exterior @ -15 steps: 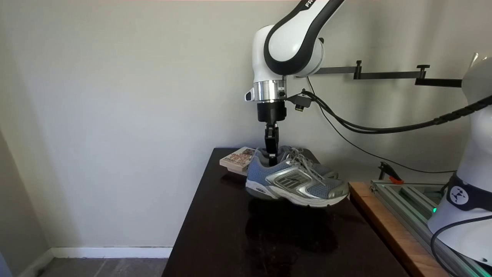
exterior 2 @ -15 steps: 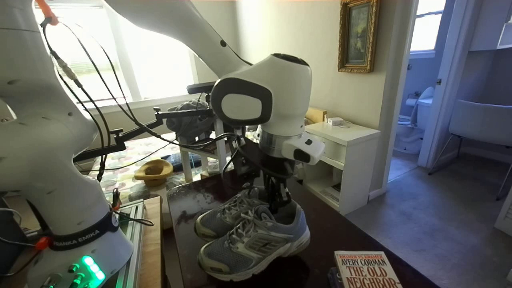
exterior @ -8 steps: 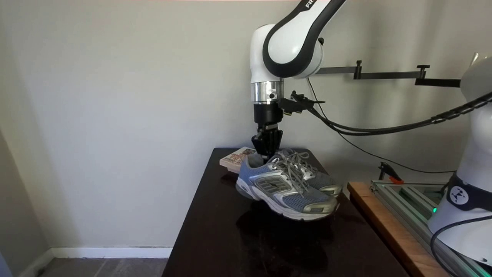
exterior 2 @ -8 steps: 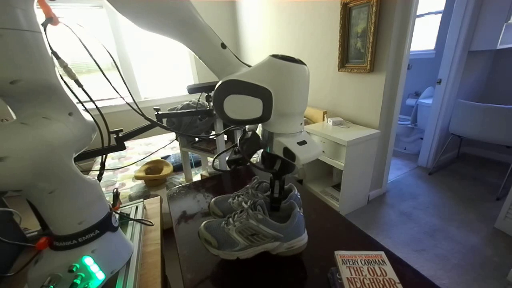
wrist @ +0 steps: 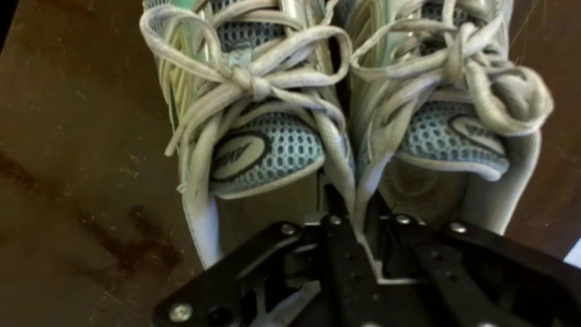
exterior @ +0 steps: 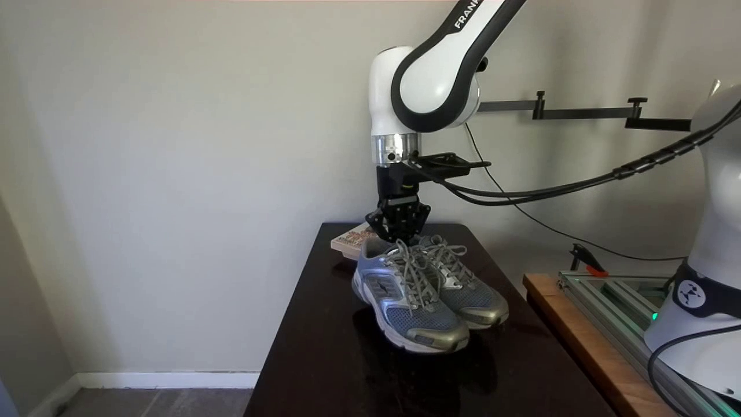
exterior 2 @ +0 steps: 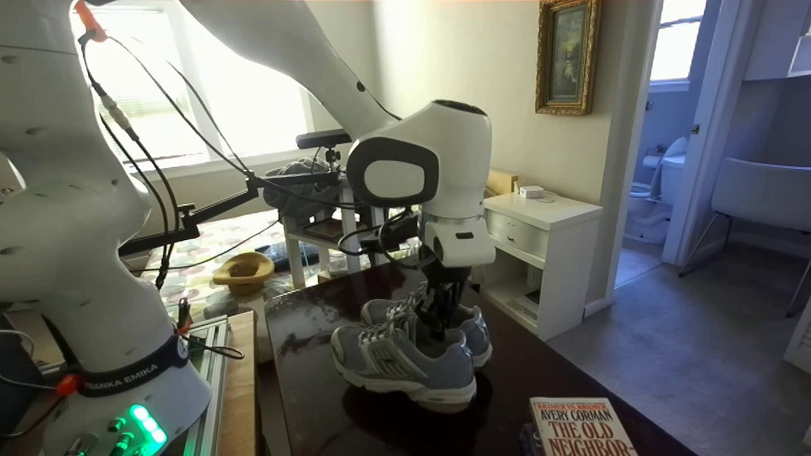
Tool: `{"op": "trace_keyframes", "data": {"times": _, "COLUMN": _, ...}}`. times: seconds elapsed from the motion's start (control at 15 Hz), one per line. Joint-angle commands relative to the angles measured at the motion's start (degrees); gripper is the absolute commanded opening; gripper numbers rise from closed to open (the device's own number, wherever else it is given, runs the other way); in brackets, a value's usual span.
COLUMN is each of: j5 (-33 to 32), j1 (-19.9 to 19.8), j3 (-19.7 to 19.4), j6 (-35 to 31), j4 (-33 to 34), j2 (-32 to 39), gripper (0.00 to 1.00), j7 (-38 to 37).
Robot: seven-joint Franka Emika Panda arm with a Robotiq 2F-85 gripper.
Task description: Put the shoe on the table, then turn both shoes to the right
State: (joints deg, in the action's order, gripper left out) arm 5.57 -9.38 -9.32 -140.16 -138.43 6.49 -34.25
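Pinching the abutting inner walls of one shoe (wrist: 272, 125) and its mate (wrist: 433, 129) in the gripper (wrist: 356, 204), right at the ankle openings. Holding both sole-down, side by side, over the dark table (exterior: 318, 359) (can't confirm sole contact). Pointing toes toward the lower right in exterior view 1. Also see a paperback (exterior 2: 583, 427) lying apart from the pair.

Wrist view's looking down, super tight on the shoes (wrist: 263, 120); both exterior views sit farther back, sharing the worktop (exterior: 321, 353) lower-centre.
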Motion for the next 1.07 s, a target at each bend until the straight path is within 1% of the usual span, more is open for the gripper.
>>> {"op": "trace_keyframes", "data": {"times": 0.0, "j5": -2.2, "j1": 1.58, "j3": -1.21, "j6": 0.51, "j4": 1.23, "j2": 0.96, "gripper": 0.04, "j7": -8.8}}
{"op": "trace_keyframes", "data": {"times": 0.2, "j5": -1.72, "j1": 1.94, "j3": -1.34, "j6": -0.22, "j4": 0.45, "j2": 1.24, "gripper": 0.04, "j7": -12.5}}
{"op": "trace_keyframes", "data": {"times": 0.67, "j5": -2.51, "j1": 2.5, "j3": -2.68, "j6": -7.32, "j4": -3.07, "j2": 0.15, "gripper": 0.04, "j7": -23.66}}
{"op": "trace_keyframes", "data": {"times": 1.0, "j5": -3.27, "j1": 2.68, "j3": -3.4, "j6": -10.09, "j4": -5.24, "j2": -0.09, "gripper": 0.04, "j7": -28.76}}
